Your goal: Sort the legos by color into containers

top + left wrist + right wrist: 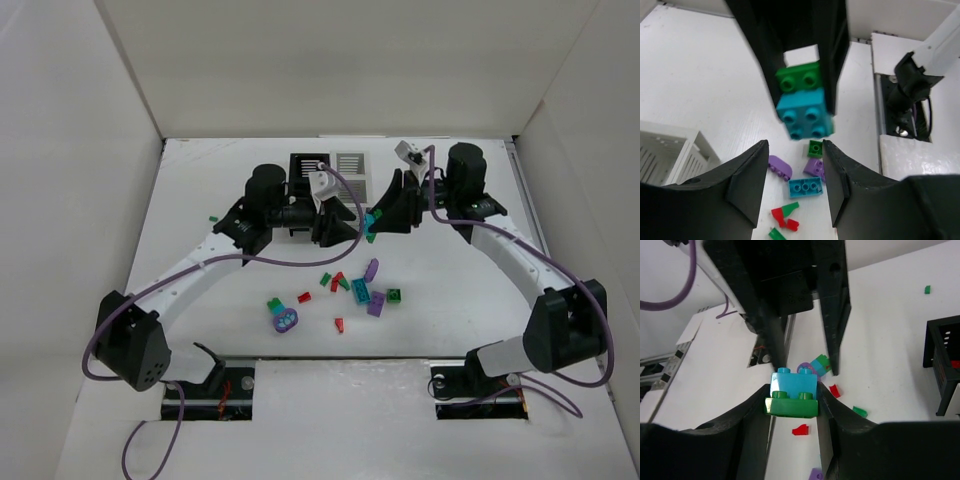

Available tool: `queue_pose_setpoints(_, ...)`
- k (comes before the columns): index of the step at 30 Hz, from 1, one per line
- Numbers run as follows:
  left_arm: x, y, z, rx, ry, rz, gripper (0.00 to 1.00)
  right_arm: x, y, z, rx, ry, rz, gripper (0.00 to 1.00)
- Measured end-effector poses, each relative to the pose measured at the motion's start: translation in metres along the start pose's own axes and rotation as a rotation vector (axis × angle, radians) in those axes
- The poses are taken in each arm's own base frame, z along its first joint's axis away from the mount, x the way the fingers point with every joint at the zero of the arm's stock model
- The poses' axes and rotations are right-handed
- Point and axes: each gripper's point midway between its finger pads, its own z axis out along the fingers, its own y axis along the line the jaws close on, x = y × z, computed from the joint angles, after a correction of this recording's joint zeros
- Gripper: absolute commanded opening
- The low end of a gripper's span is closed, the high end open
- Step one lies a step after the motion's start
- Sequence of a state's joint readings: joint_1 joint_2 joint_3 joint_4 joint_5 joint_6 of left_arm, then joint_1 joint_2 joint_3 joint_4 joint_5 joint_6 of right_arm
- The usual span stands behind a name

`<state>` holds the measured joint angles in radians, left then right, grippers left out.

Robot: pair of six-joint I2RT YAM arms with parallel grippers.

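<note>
Two bins stand side by side at the far middle of the tabletop (470, 300), the left bin (306, 165) beside the right bin (350, 163). Just before them, a joined piece (372, 222) hangs above the tabletop in the jaws of the right arm (520, 255). The jaws of the left arm (200, 265) face it from the left. Loose legos (350, 292) lie scattered nearer, between the arms. One brick (213, 216) lies apart, far left.

Far centre: left gripper (795, 147) and right gripper (793, 396) facing closely, brick (372, 220) between them; no way through.
Behind: black bin (306, 163), white bin (349, 162).
Near centre: loose legos (360, 291).
Open table (195, 175): far left corner; right of legos.
Walls (80, 150) on three sides.
</note>
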<state>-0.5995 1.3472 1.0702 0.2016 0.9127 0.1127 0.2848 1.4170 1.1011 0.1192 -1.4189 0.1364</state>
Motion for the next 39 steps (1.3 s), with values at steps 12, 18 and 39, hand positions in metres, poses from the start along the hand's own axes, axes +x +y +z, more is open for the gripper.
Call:
queue_pose_setpoints(12,0.007,0.013,-0.007,-0.052,0.024,0.004,0.51,-0.007,0.017,-0.002,-0.042,0.003,-0.004,0.03)
queue_pose_setpoints(18,0.004,0.006,-0.007,-0.008,0.014,0.011,0.55,-0.004,0.014,-0.001,-0.045,0.005,0.010,0.03)
queue_pose_setpoints(39,-0.002,0.004,-0.009,0.017,-0.011,0.012,0.67,-0.002,0.015,0.012,-0.097,0.025,0.023,0.03)
